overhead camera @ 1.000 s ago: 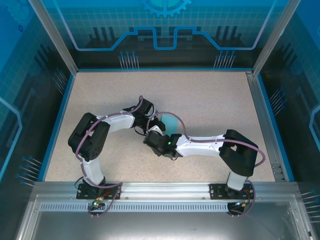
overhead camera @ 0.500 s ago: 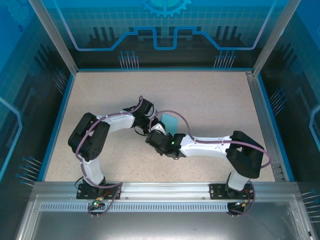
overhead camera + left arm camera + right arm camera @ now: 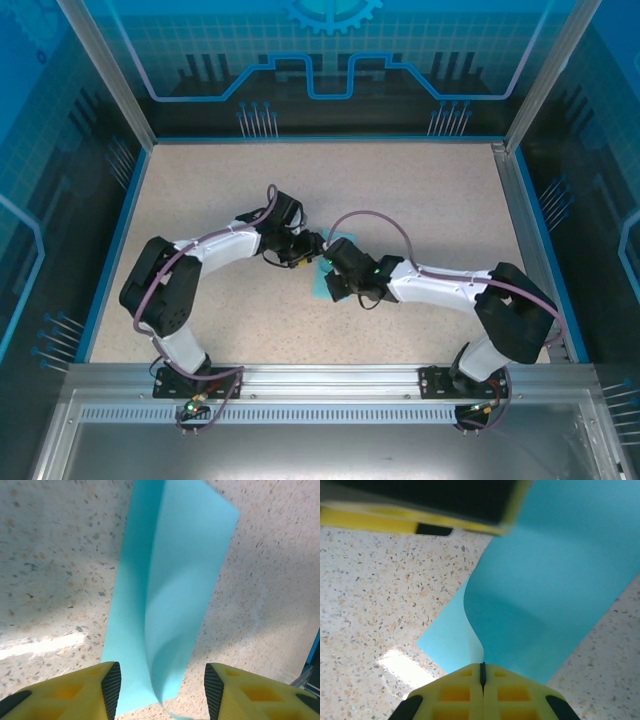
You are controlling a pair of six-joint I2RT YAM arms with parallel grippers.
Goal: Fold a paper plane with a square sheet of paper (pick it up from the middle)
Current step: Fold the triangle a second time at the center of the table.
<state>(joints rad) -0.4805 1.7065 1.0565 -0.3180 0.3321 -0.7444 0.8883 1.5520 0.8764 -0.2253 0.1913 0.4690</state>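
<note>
The square sheet of paper (image 3: 322, 286) is light turquoise and bowed up off the table in the middle of the top view. My right gripper (image 3: 481, 666) is shut on a raised fold of the sheet (image 3: 555, 590), with one flap curling down to the table on its left. My left gripper (image 3: 162, 685) is open, and the buckled sheet (image 3: 175, 580) rises between its yellow fingers (image 3: 107, 690) without touching either pad. In the top view the left gripper (image 3: 310, 247) and right gripper (image 3: 335, 262) meet nose to nose over the paper.
The speckled beige table (image 3: 430, 200) has bare room on all sides of the paper. Blue walls and metal posts (image 3: 105, 70) fence it in. A finger of the left gripper (image 3: 420, 505) hangs close above the right one's jaws.
The right gripper has swung right and farther from the bases and has shut on the paper. The left gripper has opened and let the sheet go. The left arm has barely moved.
</note>
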